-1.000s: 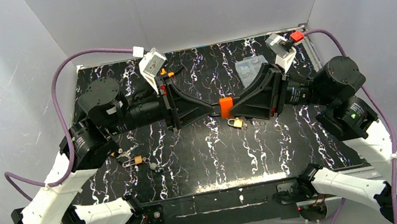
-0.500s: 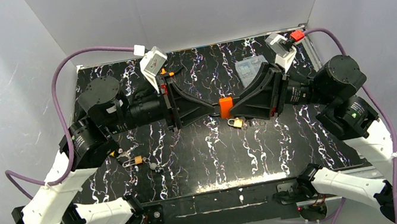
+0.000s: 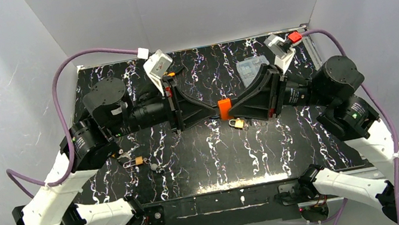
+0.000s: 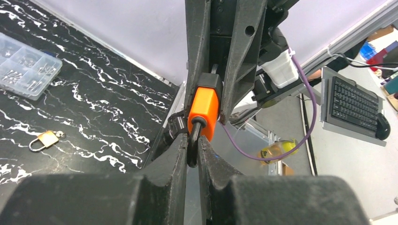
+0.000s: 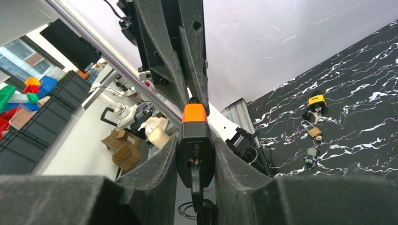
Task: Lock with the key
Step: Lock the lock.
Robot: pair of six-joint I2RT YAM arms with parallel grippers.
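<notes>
An orange-and-black padlock (image 3: 224,109) hangs in the air over the middle of the table, held between both grippers. My left gripper (image 3: 214,112) is shut on its black shackle (image 4: 193,146), with the orange body (image 4: 203,108) just beyond the fingertips. My right gripper (image 3: 233,109) is shut on the padlock's black body (image 5: 195,140). A black key (image 5: 197,180) sticks out of the keyhole towards the right wrist camera, with a wire ring hanging from it. In the left wrist view the key is mostly hidden.
A brass padlock (image 3: 238,123) lies on the black marbled table (image 3: 287,147) just below the held one. Another small brass padlock (image 3: 139,160) with keys lies at the left front. A clear compartment box (image 3: 250,68) sits at the back right. A yellow padlock (image 5: 317,100) lies near the left arm.
The held padlock and the right gripper's tips have drifted slightly left. The left arm's wrist has shifted a little. Both grips are unchanged.
</notes>
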